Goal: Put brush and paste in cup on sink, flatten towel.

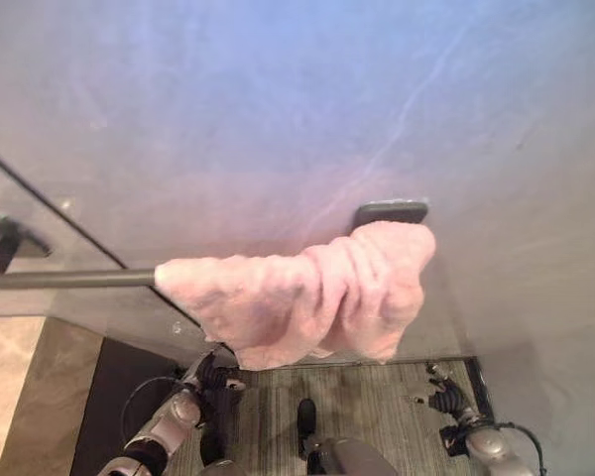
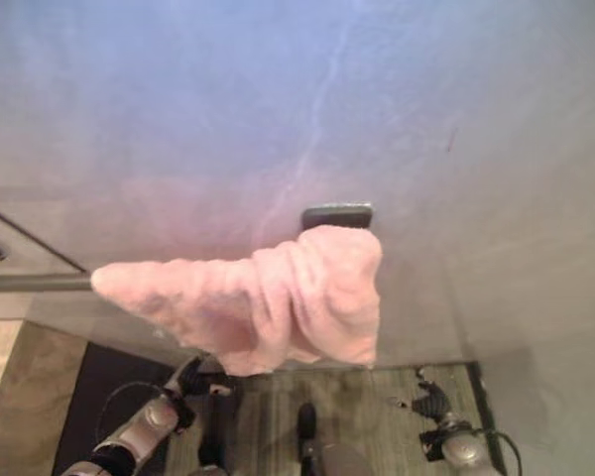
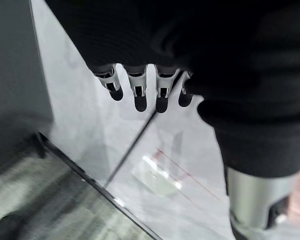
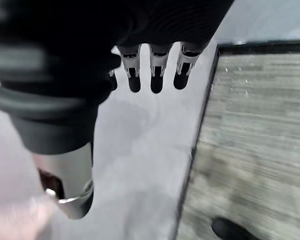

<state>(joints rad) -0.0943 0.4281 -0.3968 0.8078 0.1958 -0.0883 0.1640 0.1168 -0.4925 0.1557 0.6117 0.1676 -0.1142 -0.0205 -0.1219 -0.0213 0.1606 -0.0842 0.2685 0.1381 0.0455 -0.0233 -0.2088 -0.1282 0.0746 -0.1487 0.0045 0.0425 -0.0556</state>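
Hanging bunched up on a dark rail [image 1: 69, 280], the pink towel [image 1: 307, 294] is crowding the rail's wall-bracket end [image 1: 390, 211] against the grey marbled wall [image 1: 278, 109]. Below it, the left hand [image 1: 214, 375] and right hand [image 1: 446, 398] are moving high above the striped floor [image 1: 377, 407], both with fingers relaxed and holding nothing.
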